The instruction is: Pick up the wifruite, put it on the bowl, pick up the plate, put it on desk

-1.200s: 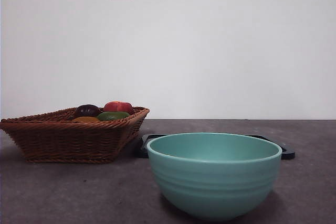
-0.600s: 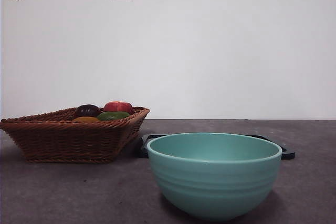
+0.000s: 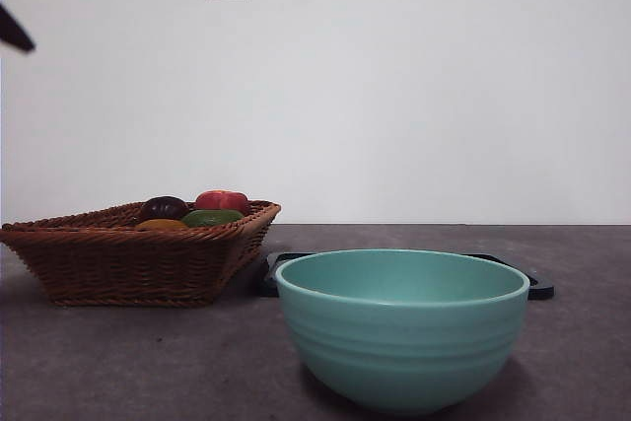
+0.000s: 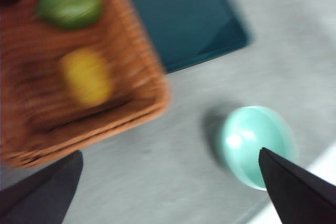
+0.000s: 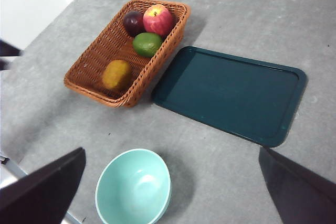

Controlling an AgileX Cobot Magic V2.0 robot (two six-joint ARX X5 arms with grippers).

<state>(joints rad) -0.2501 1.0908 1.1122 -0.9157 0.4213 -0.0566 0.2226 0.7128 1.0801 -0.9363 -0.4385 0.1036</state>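
The wifruite (image 5: 117, 74) lies in the wicker basket (image 5: 89, 80), well apart from the bowl (image 5: 134, 188) on the desk (image 5: 220, 161). It looks small, light and easy to squash, so pinch its middle softly. The left gripper (image 4: 170, 192) and right gripper (image 5: 170, 187) both hold their fingers wide, with nothing in them.

On the desk (image 5: 247, 19) the bowl (image 3: 402, 327) stands nearest the front camera, the tray (image 5: 231, 94) lies flat just behind it, and the basket (image 3: 128, 253), beside the tray to the left, holds the wifruite (image 5: 116, 74) apart from three other fruits (image 5: 146, 29).
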